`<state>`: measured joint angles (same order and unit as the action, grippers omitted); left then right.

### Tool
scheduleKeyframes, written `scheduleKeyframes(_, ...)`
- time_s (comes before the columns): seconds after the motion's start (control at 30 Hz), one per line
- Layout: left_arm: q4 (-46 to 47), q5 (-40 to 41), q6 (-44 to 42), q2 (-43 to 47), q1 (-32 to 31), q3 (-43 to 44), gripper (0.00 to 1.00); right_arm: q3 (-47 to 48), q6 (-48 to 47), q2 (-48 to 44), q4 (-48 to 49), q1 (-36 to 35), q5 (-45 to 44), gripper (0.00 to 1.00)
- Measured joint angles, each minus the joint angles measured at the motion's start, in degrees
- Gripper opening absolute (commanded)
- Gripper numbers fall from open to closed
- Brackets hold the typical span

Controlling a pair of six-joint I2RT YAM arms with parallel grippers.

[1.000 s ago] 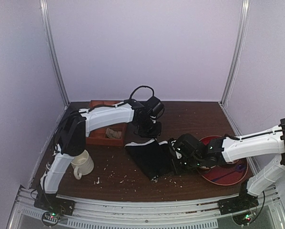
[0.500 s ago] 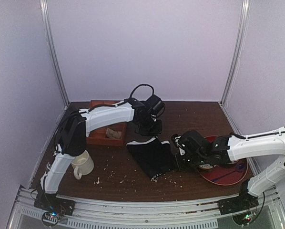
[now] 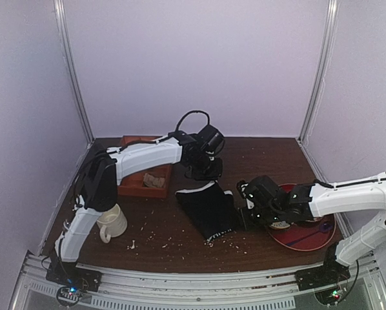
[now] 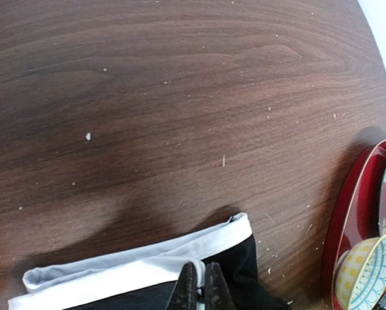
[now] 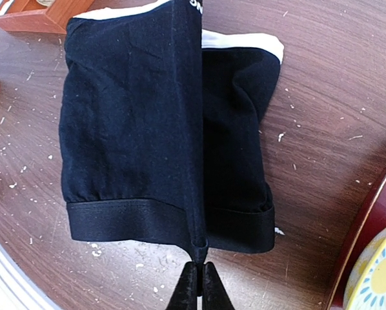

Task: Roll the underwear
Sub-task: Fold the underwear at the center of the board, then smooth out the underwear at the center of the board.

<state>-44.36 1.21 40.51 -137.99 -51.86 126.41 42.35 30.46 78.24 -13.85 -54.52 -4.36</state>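
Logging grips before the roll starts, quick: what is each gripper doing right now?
Left gripper: closed, pinching the white-edged end of the underwear.
Right gripper: closed, pinching the underwear's black band edge.

The crumb-strewn dark wood table (image 3: 270,155) carries underwear (image 3: 207,210), red plate (image 3: 309,239), mug (image 3: 111,223) and wooden tray (image 3: 138,184).

The underwear (image 3: 207,210) lies spread on the wooden table, between the wooden box and the red tray. It is black with a white band at its far edge and a black hem at its near edge. A raised fold runs down its middle (image 5: 192,129), pulled taut.
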Motion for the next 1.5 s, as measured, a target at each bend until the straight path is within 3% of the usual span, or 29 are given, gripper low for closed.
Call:
scheduleKeyframes(0.5, 1.79, -2.67, 0.42, -4.96, 0.00, 1.99, 0.01, -2.10, 1.05, 2.56, 1.20, 0.85, -0.39, 0.00)
scheduleKeyframes(0.67, 2.75, -3.61, 0.50, -5.49, 0.00, 2.10, 0.17, -2.14, 1.51, 4.20, 1.75, 0.85, -0.46, 0.00)
scheduleKeyframes(0.73, 2.95, -3.93, 0.42, -5.68, 0.00, 2.32, 0.30, -2.23, 1.73, 4.35, 1.70, 0.85, -0.74, 0.09)
scheduleKeyframes(0.87, 4.13, -4.55, -0.09, -5.70, 0.13, 2.51, 0.46, -2.27, 2.73, 4.11, 1.18, 0.85, -1.38, 0.25)
scheduleKeyframes(0.97, 4.44, -4.90, -0.70, -5.70, 0.33, 2.51, 0.49, -2.47, 3.15, 2.58, 0.26, 0.85, -2.03, 0.28)
scheduleKeyframes(1.1, 4.46, -5.22, -1.18, -5.44, 0.59, 2.47, 0.49, -2.47, 2.99, -0.22, -1.14, 0.85, -3.02, 0.31)
scheduleKeyframes(1.2, 5.31, -6.05, -1.46, -4.46, 0.79, 1.40, 0.44, -2.32, 2.80, -1.38, -1.88, 1.11, -3.43, 0.13)
scheduleKeyframes(1.3, 6.75, -7.67, -1.51, -3.37, 0.81, -0.13, 0.30, -1.42, 2.80, -1.25, -1.92, 1.77, -2.95, 0.00)
scheduleKeyframes(1.4, 8.83, -9.97, -0.98, -2.99, 0.81, -1.57, 0.17, 0.79, 2.51, 0.46, -1.53, 2.34, -1.92, 0.00)
scheduleKeyframes(1.5, 11.10, -12.96, -0.13, -2.99, 0.76, -3.74, 0.15, 2.43, 2.34, 3.54, 0.50, 2.86, -0.35, 0.00)
